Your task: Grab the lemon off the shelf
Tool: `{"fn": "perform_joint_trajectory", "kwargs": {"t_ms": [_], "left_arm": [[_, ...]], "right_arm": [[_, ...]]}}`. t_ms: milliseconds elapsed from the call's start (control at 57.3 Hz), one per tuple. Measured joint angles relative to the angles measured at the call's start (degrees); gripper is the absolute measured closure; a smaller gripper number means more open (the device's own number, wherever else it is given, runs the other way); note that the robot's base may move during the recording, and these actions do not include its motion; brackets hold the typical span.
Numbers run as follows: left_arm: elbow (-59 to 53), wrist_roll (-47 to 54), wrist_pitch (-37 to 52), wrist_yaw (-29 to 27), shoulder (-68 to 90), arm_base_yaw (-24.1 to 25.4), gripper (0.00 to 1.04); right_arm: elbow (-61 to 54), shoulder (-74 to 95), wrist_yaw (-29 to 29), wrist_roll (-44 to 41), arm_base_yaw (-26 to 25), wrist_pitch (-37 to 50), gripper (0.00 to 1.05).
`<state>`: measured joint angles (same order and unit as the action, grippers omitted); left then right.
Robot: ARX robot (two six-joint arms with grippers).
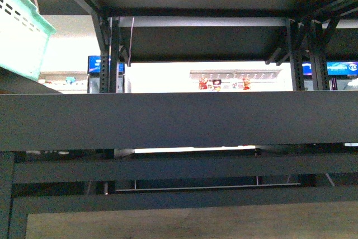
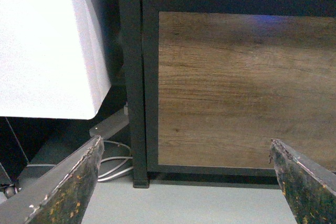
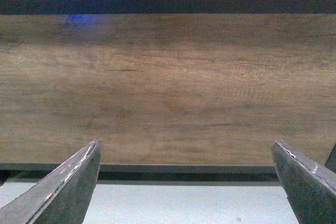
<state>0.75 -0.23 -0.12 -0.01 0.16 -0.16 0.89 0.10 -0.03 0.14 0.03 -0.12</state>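
Lemon not in sight

I cannot tell where the lemon is. The black shelf [image 1: 179, 120] fills the front view. The left end effector [image 2: 185, 145] and the right end effector [image 3: 186, 145] are both wide open, hold nothing, and face a brown wood board [image 2: 236, 87].

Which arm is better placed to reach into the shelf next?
Right, marginally. The right pincer and left pincer are both open, empty, facing the shelf's wood panel, but a post and white object crowd the left. No lemon shows.
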Motion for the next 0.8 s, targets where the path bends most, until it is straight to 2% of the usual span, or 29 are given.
{"fn": "perform_joint_trajectory", "kwargs": {"t_ms": [803], "left_arm": [[0.0,0.0,0.0,0.0,-0.1,0.0,0.08]], "right_arm": [[0.0,0.0,0.0,0.0,0.0,0.0,0.07]]}}
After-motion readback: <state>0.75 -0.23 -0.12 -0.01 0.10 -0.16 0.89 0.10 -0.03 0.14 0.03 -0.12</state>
